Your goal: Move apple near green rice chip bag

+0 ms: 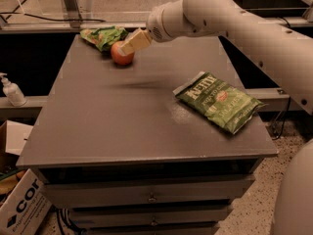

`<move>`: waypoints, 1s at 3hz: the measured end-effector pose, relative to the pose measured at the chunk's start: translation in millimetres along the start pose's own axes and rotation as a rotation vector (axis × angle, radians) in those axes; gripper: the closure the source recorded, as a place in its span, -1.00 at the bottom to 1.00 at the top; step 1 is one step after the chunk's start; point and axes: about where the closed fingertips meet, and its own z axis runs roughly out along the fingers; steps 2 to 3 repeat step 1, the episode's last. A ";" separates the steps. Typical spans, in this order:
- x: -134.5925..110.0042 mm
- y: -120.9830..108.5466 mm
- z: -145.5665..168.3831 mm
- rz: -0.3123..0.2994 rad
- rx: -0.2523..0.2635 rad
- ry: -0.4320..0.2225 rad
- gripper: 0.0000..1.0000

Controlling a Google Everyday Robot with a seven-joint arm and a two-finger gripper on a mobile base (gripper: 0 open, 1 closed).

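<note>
Camera view shows apple (122,54) beside green rice chip bag (103,35), gripper (134,41) at its top, open and holding nothing; now retreating upward.

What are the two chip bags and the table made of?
Green rice chip bag: thin plastic film, wrinkled. Kettle chip bag: glossier film, flat, perhaps foil-lined. Table: matte grey top, laminate or painted metal, unclear. The gripper, cream plastic-looking, is right beside the apple.
</note>
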 end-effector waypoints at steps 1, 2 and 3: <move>0.0 0.1 0.1 0.000 0.000 0.000 -1.00; 0.0 0.1 0.1 0.000 0.000 0.000 -1.00; 0.0 0.1 0.1 0.000 0.000 0.000 -1.00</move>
